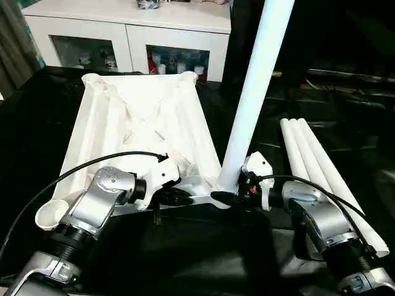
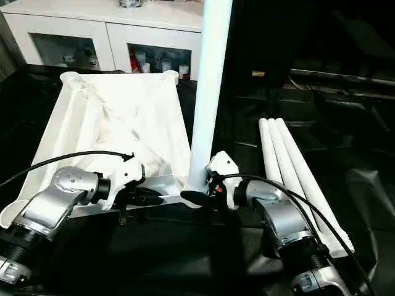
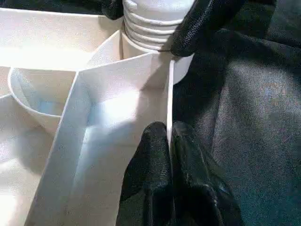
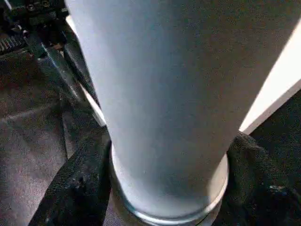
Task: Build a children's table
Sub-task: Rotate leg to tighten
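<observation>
Tabletop [image 1: 142, 123], one upright leg [image 1: 256, 86], three loose legs [image 1: 321, 166].

The top [image 1: 145, 123], upright leg [image 1: 256, 86], three spare legs [image 1: 321, 166] and cabinet [image 1: 129, 24] are white, the cover [image 1: 37, 123] and fingers [image 3: 155, 183] black, the forearms [image 1: 92, 209] silver.

Overhead light blew out the table top [image 1: 142, 117] ribs; black work table [image 1: 185, 259] stayed dim, the near leg [image 4: 155, 94] blurred.

tabletop [image 1: 145, 126] underside-up on work table [image 1: 37, 135]; upright leg [image 1: 256, 92] in its near-right socket; three legs [image 1: 321, 166] right
</observation>
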{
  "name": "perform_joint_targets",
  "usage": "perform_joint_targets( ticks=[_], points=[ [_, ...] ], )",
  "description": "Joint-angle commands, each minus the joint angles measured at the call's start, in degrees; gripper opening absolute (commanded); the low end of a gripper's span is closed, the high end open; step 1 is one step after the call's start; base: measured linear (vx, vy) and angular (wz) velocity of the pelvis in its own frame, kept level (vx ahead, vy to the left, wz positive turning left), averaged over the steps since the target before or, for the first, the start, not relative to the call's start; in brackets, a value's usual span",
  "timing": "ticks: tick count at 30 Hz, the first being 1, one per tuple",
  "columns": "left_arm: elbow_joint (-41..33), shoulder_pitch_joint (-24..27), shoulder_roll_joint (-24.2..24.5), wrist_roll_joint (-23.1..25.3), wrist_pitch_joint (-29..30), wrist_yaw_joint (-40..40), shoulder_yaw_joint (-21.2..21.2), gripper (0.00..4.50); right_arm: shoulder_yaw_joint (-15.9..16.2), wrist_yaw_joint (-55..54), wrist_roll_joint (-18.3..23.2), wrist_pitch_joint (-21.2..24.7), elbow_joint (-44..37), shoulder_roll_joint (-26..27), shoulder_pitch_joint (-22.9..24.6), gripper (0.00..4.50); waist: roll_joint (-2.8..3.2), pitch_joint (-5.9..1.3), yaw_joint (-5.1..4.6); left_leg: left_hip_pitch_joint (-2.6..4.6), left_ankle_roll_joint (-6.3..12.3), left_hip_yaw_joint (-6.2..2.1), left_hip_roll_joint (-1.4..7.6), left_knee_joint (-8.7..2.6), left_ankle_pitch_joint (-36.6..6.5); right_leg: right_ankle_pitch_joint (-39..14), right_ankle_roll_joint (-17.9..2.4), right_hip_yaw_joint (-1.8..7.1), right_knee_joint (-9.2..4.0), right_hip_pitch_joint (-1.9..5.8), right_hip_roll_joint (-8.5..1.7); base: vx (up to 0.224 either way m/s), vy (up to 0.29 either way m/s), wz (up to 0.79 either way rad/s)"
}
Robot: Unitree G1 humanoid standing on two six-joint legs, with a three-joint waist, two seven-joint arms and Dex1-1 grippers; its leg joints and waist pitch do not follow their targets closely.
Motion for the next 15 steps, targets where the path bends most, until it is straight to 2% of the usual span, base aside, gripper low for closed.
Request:
perform_joint_targets(
  ticks=[1,4,7,8,9,10,11,13,15],
  points=[
    [0.9,-0.2,-2.5,-0.5,-1.1,2.1,-0.4,0.00,-1.1,-3.1,0.2,0.3,0.2,1.3,1.0,2.74,-0.20,-3.05,0.00,0.67,1.08,0.06,1.09,-3.47,-12.0,-9.4,-11.4,1.78,-3.30,2.51,-2.73,0.000,0.000,0.00],
    [3.4,-1.4,-4.6,0.3,-1.4,6.2,0.6,0.00,-2.2,-8.5,-1.2,-1.3,2.8,3.1,1.1,2.74,-0.30,-2.89,-0.12,0.87,-0.04,0.04,1.05,-3.65,-14.4,-14.2,-10.2,1.81,-3.87,2.31,-2.86,0.000,0.000,0.00],
    [9.2,-4.8,-9.7,2.2,0.5,15.7,2.0,0.00,-6.2,-23.0,-2.7,-1.1,8.7,8.4,0.2,2.74,-0.39,-2.67,-0.37,1.08,-1.22,-0.01,0.79,-3.74,-16.7,-19.8,-8.8,1.84,-4.51,1.81,-2.93,0.000,0.000,0.00],
    [11.0,-5.9,-11.3,2.8,1.3,18.9,2.4,0.00,-7.7,-27.0,-2.5,-0.2,10.0,10.1,-0.1,2.74,-0.35,-2.81,-0.43,0.99,-1.78,-0.24,0.79,-3.83,-16.9,-21.6,-8.1,1.80,-4.53,2.04,-3.13,0.000,0.000,0.00],
    [11.0,-5.9,-11.3,2.8,1.3,18.9,2.4,0.00,-7.7,-27.0,-2.5,-0.2,10.0,10.1,-0.1,2.73,-0.40,-2.75,-0.39,0.99,-1.81,-0.28,0.78,-3.86,-17.1,-22.4,-7.6,1.73,-4.68,2.03,-3.10,0.000,0.000,0.00],
    [12.7,-7.0,-13.2,3.0,2.4,22.2,3.1,0.00,-8.8,-31.0,-2.6,-0.2,11.6,11.5,-0.9,2.73,-0.36,-2.62,-0.41,1.04,-1.64,-0.25,0.83,-3.88,-17.7,-23.7,-7.1,1.77,-4.95,1.79,-3.15,0.000,0.000,0.00],
    [15.4,-8.7,-16.0,3.4,3.6,27.4,4.0,0.00,-10.8,-37.6,-2.9,-0.1,14.4,13.9,-2.3,2.73,-0.08,-2.55,-0.50,1.28,-1.57,-0.21,0.71,-3.80,-19.1,-25.4,-6.5,1.78,-5.26,1.44,-3.07,0.000,0.000,0.00],
    [16.8,-9.7,-18.2,3.7,4.1,29.8,4.0,0.00,-12.4,-42.8,-2.8,0.6,17.1,15.7,-3.8,2.73,-0.26,-2.73,-0.54,1.31,-1.93,-0.39,0.61,-3.83,-19.1,-26.2,-6.0,1.62,-5.31,1.56,-3.06,0.000,0.000,0.00],
    [17.3,-10.2,-19.7,4.4,4.0,30.4,3.1,0.00,-12.1,-45.6,-3.6,0.8,18.8,16.9,-5.0,2.73,-0.18,-2.80,-0.49,0.99,-1.71,-0.47,0.66,-3.92,-18.5,-24.6,-5.6,1.56,-5.26,1.74,-3.06,0.000,0.000,0.00]
  ],
)
